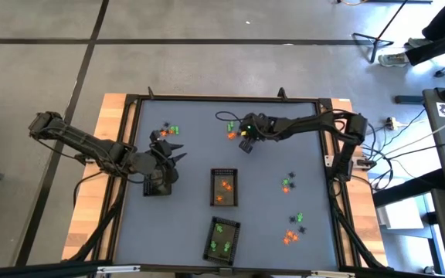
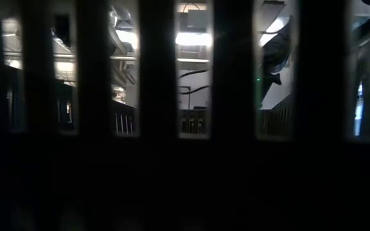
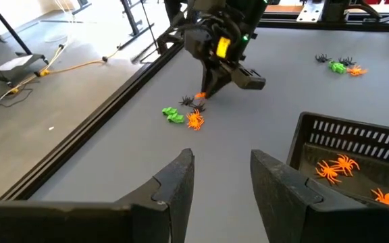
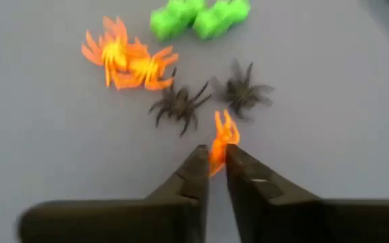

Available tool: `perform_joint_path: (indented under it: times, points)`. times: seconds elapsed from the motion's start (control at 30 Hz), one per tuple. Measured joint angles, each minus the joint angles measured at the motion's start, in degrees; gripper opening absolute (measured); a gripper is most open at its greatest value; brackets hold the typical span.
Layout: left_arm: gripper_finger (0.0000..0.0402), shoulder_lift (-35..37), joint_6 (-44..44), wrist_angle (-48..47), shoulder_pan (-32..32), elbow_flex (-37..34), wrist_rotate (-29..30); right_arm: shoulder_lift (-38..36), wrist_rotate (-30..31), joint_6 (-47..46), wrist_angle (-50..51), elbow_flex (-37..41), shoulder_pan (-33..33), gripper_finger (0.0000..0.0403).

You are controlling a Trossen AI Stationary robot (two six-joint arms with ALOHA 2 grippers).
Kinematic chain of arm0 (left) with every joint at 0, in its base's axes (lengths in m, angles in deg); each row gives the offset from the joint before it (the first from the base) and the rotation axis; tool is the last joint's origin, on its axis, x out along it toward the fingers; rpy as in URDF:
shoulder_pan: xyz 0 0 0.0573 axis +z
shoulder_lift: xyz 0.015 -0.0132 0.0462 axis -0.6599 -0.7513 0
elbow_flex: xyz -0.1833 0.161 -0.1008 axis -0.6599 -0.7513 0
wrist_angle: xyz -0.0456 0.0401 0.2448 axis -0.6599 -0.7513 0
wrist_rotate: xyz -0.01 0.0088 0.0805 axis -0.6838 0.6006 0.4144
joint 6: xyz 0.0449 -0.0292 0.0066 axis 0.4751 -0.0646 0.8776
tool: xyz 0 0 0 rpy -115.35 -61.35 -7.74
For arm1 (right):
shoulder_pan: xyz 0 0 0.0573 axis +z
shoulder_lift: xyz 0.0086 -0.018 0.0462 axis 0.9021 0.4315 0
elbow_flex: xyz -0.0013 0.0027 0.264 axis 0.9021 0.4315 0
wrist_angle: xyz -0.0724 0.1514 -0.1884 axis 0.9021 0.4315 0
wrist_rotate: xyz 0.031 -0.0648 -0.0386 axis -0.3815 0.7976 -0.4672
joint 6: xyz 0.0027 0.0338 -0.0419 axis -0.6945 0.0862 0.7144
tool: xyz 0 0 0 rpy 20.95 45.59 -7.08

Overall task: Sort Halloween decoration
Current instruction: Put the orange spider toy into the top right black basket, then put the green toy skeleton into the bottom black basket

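Orange spiders (image 1: 222,191) in middle tray (image 1: 223,174), green ones (image 1: 221,236) in near tray (image 1: 222,224)

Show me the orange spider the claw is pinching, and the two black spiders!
orange spider (image 4: 219,145): right wrist view, its body above the fingertips.
black spiders (image 4: 179,104): right wrist view, the nearer one's body.

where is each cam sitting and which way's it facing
High: overhead, looking straight down on the table, both arms.
Low: table height, facing the room through dark bars.
Left wrist: over the left claw, facing the right claw.
Right wrist: past the right claw, shut on an orange spider.
Shared: the wrist views both show the green trinket.
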Motion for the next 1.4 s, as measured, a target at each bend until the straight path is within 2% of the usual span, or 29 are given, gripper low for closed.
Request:
perform_joint_path:
  times: [0.1,0.23,0.43,0.57,0.67,0.83,0.93,1.2,1.27,1.4]
  points:
    - [0.0137,0.0,0.0,0.0,0.0,-0.01,0.02,-2.18,-0.12,-0.48,0.2,-0.02,-0.02,0.0011]
    - [0.0137,0.0,0.0,0.0,0.0,0.0,-0.01,-4.89,-3.23,-1.58,1.26,-0.05,0.02,0.0013]
    - [0.0137,0.0,0.0,0.02,0.0,0.01,-0.01,-8.77,-18.7,-5.6,-0.3,-0.08,1.22,0.0017]
    - [0.0137,0.0,0.0,0.02,0.0,0.01,0.01,-9.79,-27.42,-6.68,-4.23,-0.12,6.06,0.0009]
    - [0.0137,0.0,0.0,0.02,0.0,0.01,0.02,-9.79,-30.77,-6.8,-7.39,-0.14,10.77,0.0009]
    - [0.0137,0.0,0.0,0.02,-0.02,0.01,-0.01,-9.77,-28.24,-5.88,-10.03,-0.16,18.48,0.002]
    - [0.0137,0.0,0.0,0.02,-0.02,0.01,0.01,-9.77,-25.71,-4.2,-10.27,-0.16,21.54,0.0043]
    - [0.0137,0.0,0.0,0.02,-0.02,0.01,-0.01,-9.77,-19.52,-3.14,-8.1,-0.16,23.59,0.0173]
    - [0.0137,0.0,0.0,0.04,-0.02,0.01,0.0,-10.15,-15.86,-2.44,-4.34,-0.45,22.41,0.0198]
    - [0.0137,-0.04,0.0,0.03,-0.02,0.01,-0.01,-12.7,-2.8,-2.24,8.84,-1.63,18.89,0.0222]
